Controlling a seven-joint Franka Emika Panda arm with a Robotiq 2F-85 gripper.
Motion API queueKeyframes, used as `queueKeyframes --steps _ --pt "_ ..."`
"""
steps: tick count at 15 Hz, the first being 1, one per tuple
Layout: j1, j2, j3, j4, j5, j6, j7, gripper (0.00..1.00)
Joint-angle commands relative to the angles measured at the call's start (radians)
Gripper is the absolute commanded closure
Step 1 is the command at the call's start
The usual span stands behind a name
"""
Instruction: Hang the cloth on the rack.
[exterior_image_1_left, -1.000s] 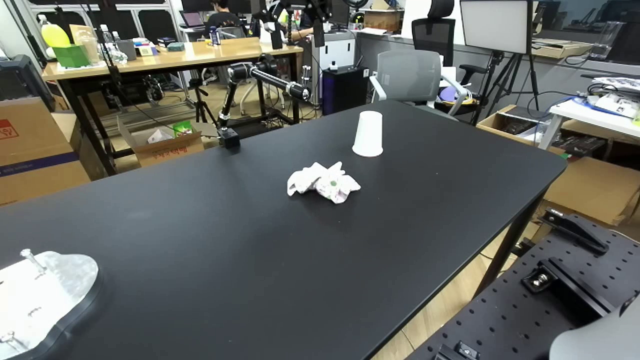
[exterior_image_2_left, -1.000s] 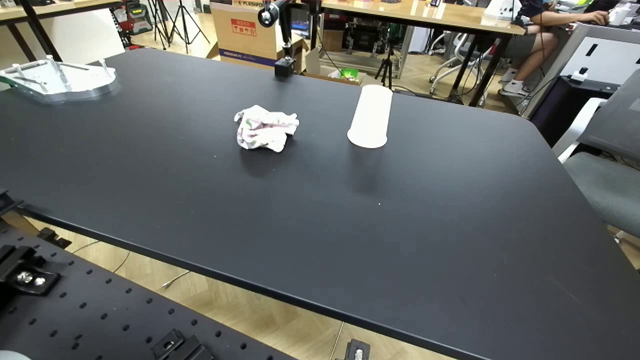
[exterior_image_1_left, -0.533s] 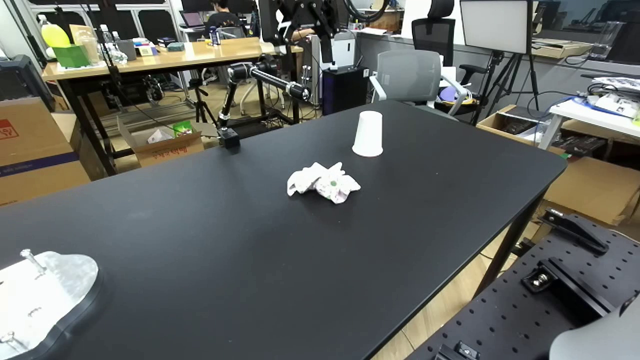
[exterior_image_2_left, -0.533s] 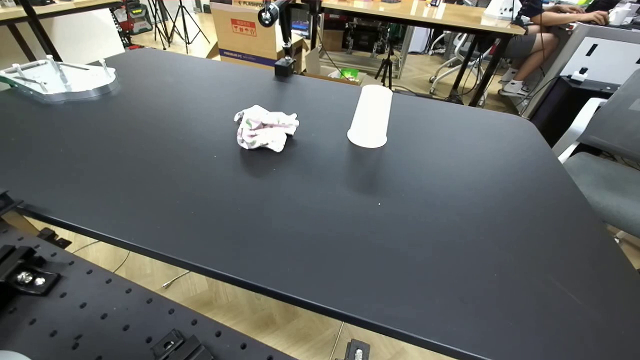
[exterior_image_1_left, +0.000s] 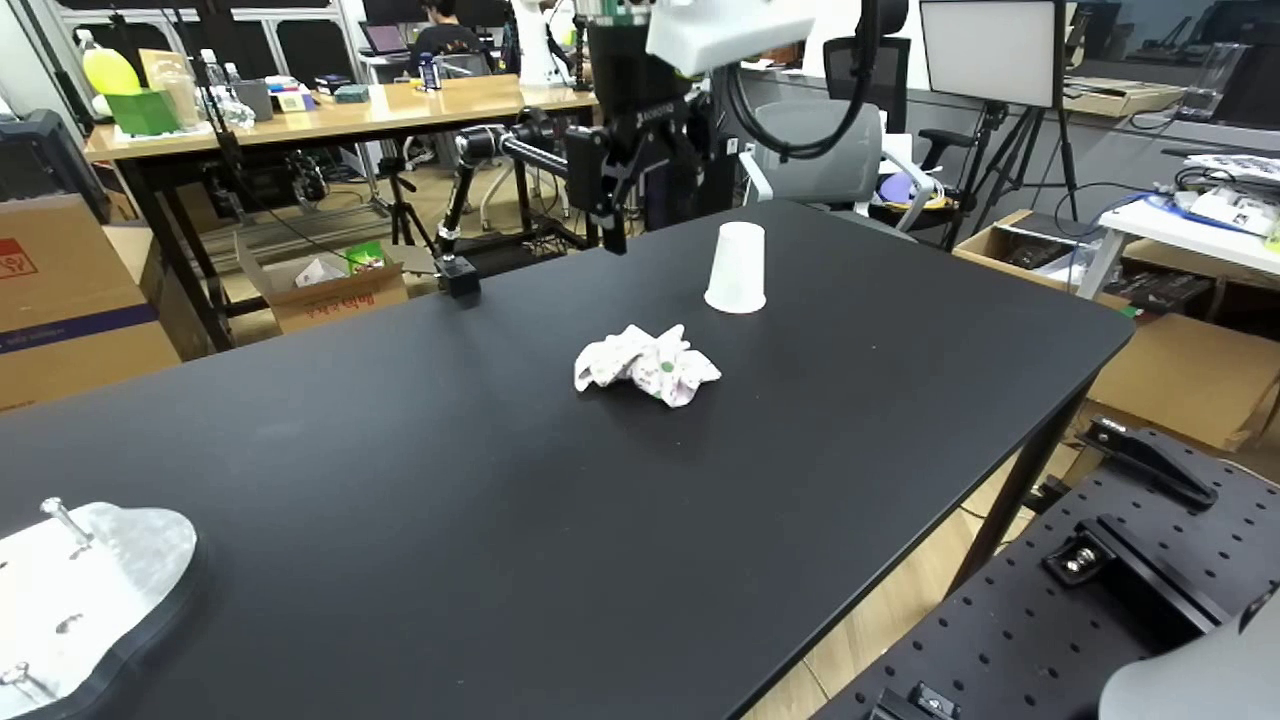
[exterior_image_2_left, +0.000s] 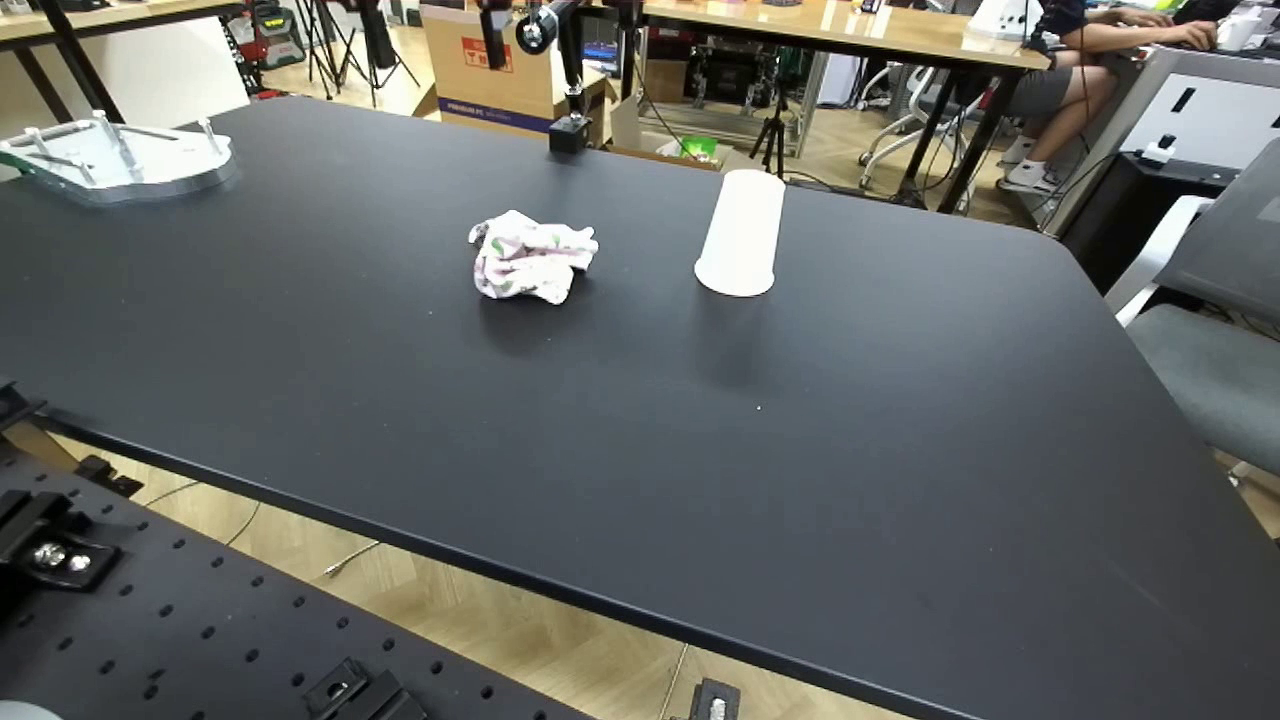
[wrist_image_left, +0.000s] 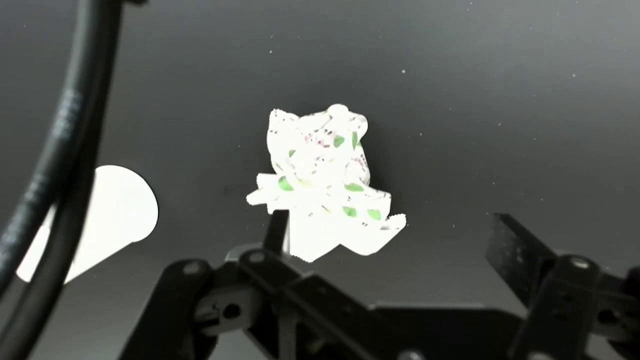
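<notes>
On the black table (exterior_image_1_left: 450, 560) lies one crumpled cloth (exterior_image_1_left: 650, 370), white with green leaf marks. Above the table and apart from the cloth, the gripper (wrist_image_left: 392, 237) points down, its two jaws spread wide; the white arm (exterior_image_1_left: 730, 35) hangs at the top edge of an exterior view. Near the cloth stands one white cup (exterior_image_1_left: 737, 268), rim down. Well apart, in both exterior views, sits one rack (exterior_image_2_left: 170, 165) with several pegs.

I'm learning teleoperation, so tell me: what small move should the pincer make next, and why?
Probably lower the open pincer toward the leaf-patterned cloth: the pincer's fingers stand apart above the black table, and the cloth lies there crumpled and ungripped.
</notes>
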Motion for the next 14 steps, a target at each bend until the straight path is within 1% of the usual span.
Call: queueKeyframes --steps 1,6,12,14 --pt "-0.002 -0.002 -0.001 -0.02 0.001 0.015 0.003 0.0" --pt "-0.003 -0.009 -0.001 -0.03 0.001 0.024 0.009 0.0" --pt "-0.013 0.023 0.0 -0.096 -0.06 0.16 0.11 0.0" --pt "-0.02 0.042 -0.005 -0.125 -0.121 0.208 0.162 0.0"
